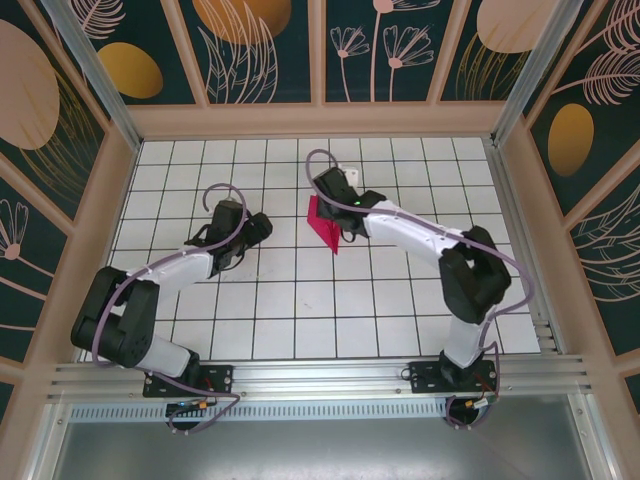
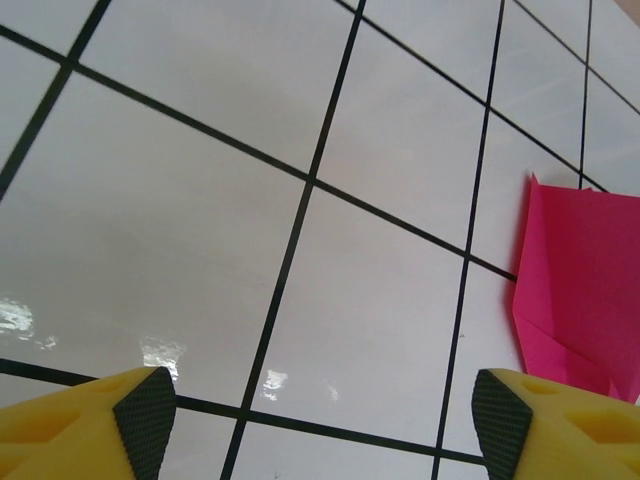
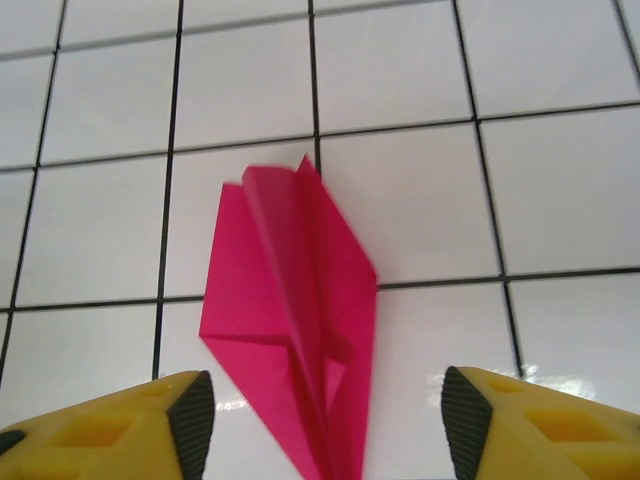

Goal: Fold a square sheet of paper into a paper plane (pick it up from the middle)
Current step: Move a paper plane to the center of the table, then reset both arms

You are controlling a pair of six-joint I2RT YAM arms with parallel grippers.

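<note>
Item: paper plane [image 3: 295, 320], lying flat on tiled table [image 1: 300, 310] | we log right gripper [image 3: 320, 420] spread either side of its near end, unpinched; long axis runs straight ahead | left gripper [image 2: 325, 415] spread, empty; plane off rightward; right arm nearer

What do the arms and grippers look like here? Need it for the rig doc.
The left arm and right arm have white links with bulky black joint housings, and a lilac cable loops along each. The bases are black, bolted to an aluminium rail. The left gripper and right gripper have yellow fingers tipped with dark, woven-texture pads.
</note>
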